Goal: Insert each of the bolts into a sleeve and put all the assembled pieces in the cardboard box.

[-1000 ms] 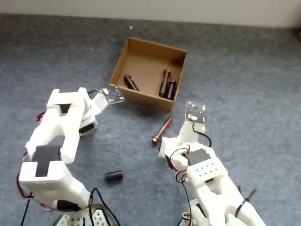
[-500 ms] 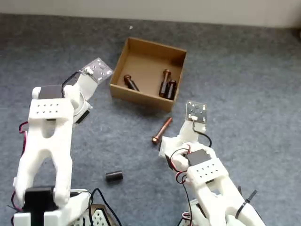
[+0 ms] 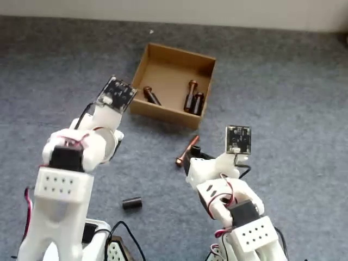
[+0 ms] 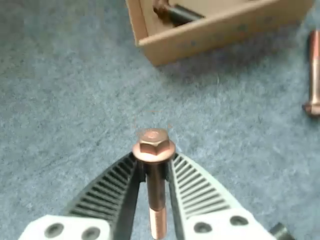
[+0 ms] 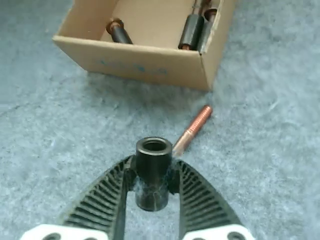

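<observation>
In the left wrist view my left gripper [image 4: 154, 161] is shut on a copper bolt [image 4: 153, 145], hex head outward, held above the carpet short of the cardboard box [image 4: 220, 31]. My right gripper [image 5: 153, 166] is shut on a black sleeve [image 5: 151, 172] whose open bore faces away from the wrist. Just past that sleeve a second copper bolt [image 5: 192, 131] lies on the carpet in front of the box [image 5: 145, 62]. From above, this loose bolt [image 3: 187, 150] is near the box's [image 3: 142, 66] front corner. A spare black sleeve [image 3: 131, 203] lies between the two arm bases.
Inside the box lie three bolts fitted in sleeves: one [image 3: 150, 95] at the left, two [image 3: 194, 100] at the right. Grey carpet [image 3: 283, 81] surrounds everything, and a pale wall strip runs along the far edge.
The left arm rose near the box's left corner and turned its wrist downward. The right arm shifted slightly right and rolled its wrist, bringing the black sleeve into sight near the loose bolt.
</observation>
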`<state>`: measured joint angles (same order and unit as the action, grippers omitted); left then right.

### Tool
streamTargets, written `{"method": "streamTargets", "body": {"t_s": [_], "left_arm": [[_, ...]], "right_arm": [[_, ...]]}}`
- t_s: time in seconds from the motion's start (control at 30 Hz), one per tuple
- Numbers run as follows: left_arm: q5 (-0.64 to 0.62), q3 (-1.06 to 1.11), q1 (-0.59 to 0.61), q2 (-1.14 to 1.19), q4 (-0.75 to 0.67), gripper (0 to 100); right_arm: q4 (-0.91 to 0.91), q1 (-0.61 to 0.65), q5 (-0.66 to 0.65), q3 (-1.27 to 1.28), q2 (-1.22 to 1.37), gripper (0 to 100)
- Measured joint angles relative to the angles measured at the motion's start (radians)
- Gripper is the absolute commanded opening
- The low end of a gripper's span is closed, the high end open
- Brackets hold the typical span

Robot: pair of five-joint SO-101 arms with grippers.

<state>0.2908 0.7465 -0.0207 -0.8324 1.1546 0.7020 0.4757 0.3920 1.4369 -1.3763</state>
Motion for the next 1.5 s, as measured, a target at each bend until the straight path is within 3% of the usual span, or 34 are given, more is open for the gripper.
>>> {"method": "streamTargets", "body": {"t_s": [0.27,0.47,0.77,1.17,1.5], "left_arm": [[-0.216,0.259,-0.017,-0.387,-0.195,1],[-0.385,0.362,-0.017,-0.612,-0.265,1],[-0.605,0.543,-0.031,-0.928,-0.437,1],[-0.632,0.626,-0.302,-0.977,-0.591,1],[-0.632,0.626,-0.353,-0.977,-0.605,1]], "right_arm": [[-0.006,0.0,-0.084,0.066,-0.176,0.5],[-0.144,0.006,-0.203,0.18,-0.27,0.5],[-0.354,0.175,-0.399,0.236,-0.373,0.5],[-0.367,0.292,-0.519,0.236,-0.405,0.5],[-0.367,0.296,-0.574,0.236,-0.405,0.5]]}}
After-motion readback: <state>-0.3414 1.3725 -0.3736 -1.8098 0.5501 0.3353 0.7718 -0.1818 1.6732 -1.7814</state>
